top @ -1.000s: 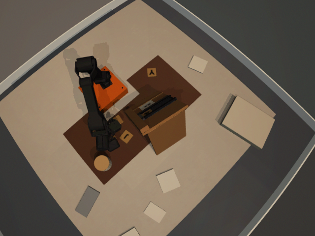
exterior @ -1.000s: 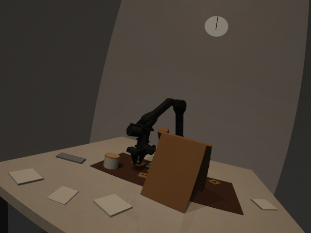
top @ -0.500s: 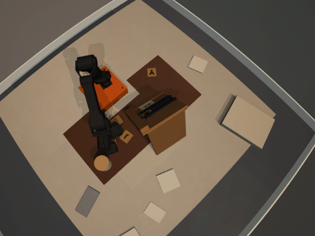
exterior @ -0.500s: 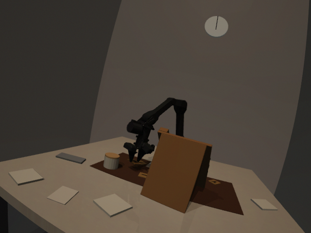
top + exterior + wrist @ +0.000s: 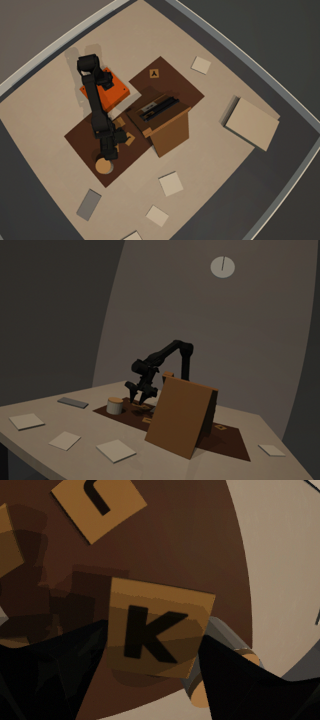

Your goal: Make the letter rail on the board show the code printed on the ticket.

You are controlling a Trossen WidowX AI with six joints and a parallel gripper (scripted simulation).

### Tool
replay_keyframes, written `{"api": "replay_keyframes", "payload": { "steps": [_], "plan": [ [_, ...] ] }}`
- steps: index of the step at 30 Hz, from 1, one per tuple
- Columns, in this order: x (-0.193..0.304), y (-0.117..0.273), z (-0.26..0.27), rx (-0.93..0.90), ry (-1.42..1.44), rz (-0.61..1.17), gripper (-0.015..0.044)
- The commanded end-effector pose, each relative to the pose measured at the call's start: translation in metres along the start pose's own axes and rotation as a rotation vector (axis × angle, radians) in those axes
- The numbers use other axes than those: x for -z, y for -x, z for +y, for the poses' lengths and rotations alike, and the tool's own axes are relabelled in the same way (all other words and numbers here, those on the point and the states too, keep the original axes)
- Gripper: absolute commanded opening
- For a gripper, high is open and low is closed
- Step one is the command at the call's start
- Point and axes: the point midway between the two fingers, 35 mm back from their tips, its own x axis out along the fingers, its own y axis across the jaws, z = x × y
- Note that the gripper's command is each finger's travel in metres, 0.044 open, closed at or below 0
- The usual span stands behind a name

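My gripper [image 5: 136, 403] [image 5: 155, 635] is shut on the K tile, held by its sides above the dark mat [image 5: 80, 135] [image 5: 190, 540]; its letter reads upright in the wrist view. A tile with a hooked letter, like J [image 5: 129, 140] [image 5: 117, 510], lies on the mat. Another tile [image 5: 119, 122] lies nearer the orange base, its letter unreadable. The Y tile [image 5: 154, 73] [image 5: 220, 427] lies on the mat beyond the board. The sloped board [image 5: 171, 120] [image 5: 178, 418] carries the black rail [image 5: 163, 109]; a tile [image 5: 148, 114] shows at its left end. The ticket [image 5: 149, 106] is too small to read.
A round canister with a tan lid [image 5: 103, 165] [image 5: 115, 400] stands close beside the gripper at the mat's edge. The orange base plate [image 5: 117, 90] is behind the board. A grey slab [image 5: 89, 204] [image 5: 72, 402], pale flat squares [image 5: 171, 183] [image 5: 116, 450] and a large block [image 5: 252, 122] lie around.
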Motion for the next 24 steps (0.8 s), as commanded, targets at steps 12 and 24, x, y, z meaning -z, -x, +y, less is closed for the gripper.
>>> {"api": "replay_keyframes", "payload": {
  "steps": [12,24],
  "plan": [
    [-0.005,0.017,-0.028,0.119,-0.192,0.011,0.0000],
    [-0.010,0.030,-0.046,0.201,-0.339,0.000,0.0000]
  ]
}}
